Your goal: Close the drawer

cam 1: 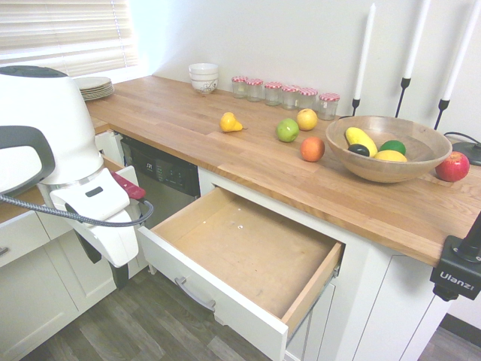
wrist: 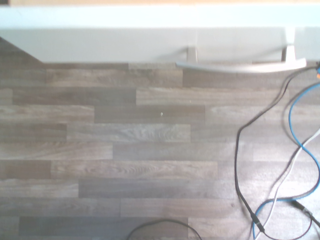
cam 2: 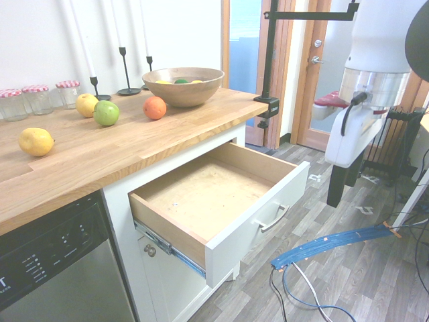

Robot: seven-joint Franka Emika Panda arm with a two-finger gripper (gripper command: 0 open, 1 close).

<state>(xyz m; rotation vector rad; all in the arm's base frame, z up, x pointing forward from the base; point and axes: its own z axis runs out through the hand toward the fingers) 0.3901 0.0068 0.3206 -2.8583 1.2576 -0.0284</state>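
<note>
The drawer [cam 1: 248, 252] stands pulled far out under the wooden countertop, and its bare-wood inside holds nothing. Its white front [cam 2: 268, 201] carries a curved silver handle [cam 1: 194, 295] [cam 2: 271, 219]. My gripper [cam 1: 107, 263] [cam 2: 343, 189] hangs open in front of the drawer, off its left corner as the first exterior view shows it. Its fingers point down at the floor, apart from the front, and hold nothing. In the wrist view the white drawer front [wrist: 125, 42] and the handle [wrist: 240, 66] show above grey floor planks.
On the countertop [cam 1: 225, 150] stand a fruit bowl [cam 1: 387, 150], loose fruit, jars [cam 1: 285, 94] and candlesticks. A dishwasher [cam 1: 161, 177] is beside the drawer, and white cabinets [cam 1: 30, 286] are behind the arm. Cables [cam 2: 322, 245] lie on the floor.
</note>
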